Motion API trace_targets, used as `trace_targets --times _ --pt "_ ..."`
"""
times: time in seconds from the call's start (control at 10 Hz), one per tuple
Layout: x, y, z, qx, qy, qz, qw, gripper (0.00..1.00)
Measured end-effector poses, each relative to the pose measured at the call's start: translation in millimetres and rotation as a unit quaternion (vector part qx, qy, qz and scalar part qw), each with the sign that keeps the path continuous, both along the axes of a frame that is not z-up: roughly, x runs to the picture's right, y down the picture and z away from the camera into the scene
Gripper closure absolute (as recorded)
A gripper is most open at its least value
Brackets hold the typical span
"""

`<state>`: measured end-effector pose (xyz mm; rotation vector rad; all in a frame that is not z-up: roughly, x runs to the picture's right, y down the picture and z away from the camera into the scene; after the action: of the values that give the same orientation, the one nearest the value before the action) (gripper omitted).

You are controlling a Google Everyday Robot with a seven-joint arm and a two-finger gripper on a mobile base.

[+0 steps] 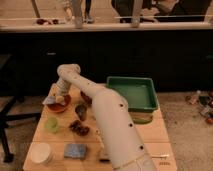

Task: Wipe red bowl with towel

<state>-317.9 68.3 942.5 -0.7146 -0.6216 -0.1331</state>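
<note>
The red bowl (58, 106) sits at the far left of the wooden table (150, 131). A pale towel (53, 98) lies over the bowl's left rim and inside. My white arm reaches from the lower right across the table, bends at an elbow near the back, and comes down to the bowl. My gripper (61, 97) is at the bowl, right on the towel, pressing it into the bowl.
A green bin (131, 95) stands at the back right. A dark bowl (86, 98), a grey cup (80, 111), a green cup (52, 124), dark snacks (79, 128), a white bowl (41, 153) and a blue sponge (75, 150) lie on the table.
</note>
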Motion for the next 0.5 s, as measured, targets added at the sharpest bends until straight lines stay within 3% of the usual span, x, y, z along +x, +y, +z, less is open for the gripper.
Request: trace_targets --times 0.5 --pt "16 6 -15.6 0.002 -0.003 0.004 1.0000 1.00"
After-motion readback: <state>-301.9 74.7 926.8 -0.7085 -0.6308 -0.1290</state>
